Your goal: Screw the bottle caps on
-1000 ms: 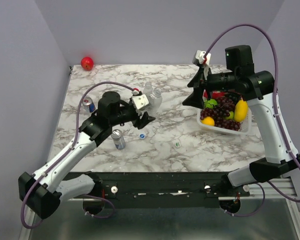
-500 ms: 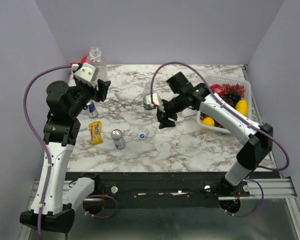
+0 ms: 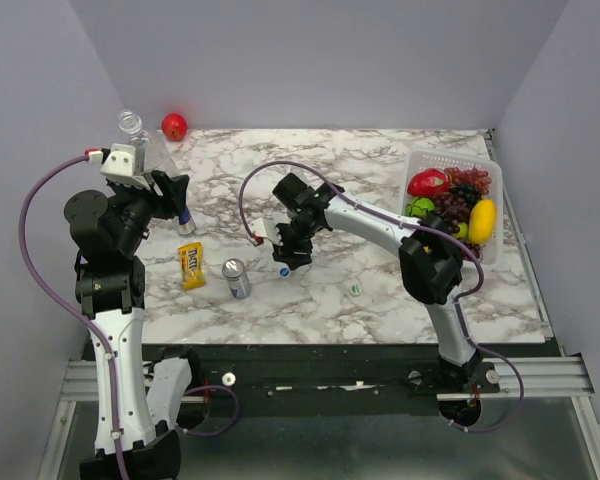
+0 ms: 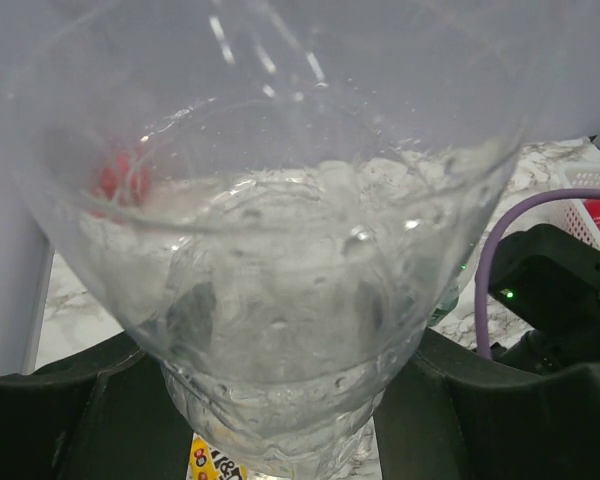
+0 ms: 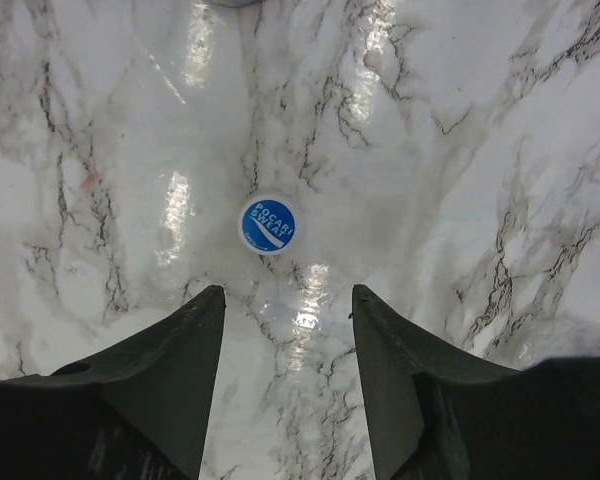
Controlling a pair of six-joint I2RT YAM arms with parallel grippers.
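My left gripper (image 3: 163,178) is raised over the table's left edge, shut on a plain clear bottle (image 3: 133,125) whose open neck points up and to the left. In the left wrist view the bottle (image 4: 280,250) fills the frame between the two dark fingers (image 4: 70,410). My right gripper (image 3: 285,257) hangs low over the marble, open and empty. A white and blue bottle cap (image 5: 268,224) lies flat just beyond its fingertips (image 5: 288,295). A white cap with a green mark (image 3: 355,288) lies further right. I cannot make out a second bottle.
Two drink cans (image 3: 237,278) (image 3: 185,221) and a yellow candy packet (image 3: 190,265) sit at the left of the marble table (image 3: 380,160). A red ball (image 3: 174,126) lies at the back left. A white basket (image 3: 495,250) of fruit stands at the right.
The left arm has lifted the bottle up and to the left. The right arm has swung from the fruit basket across and down over the blue cap, its jaws narrowing.
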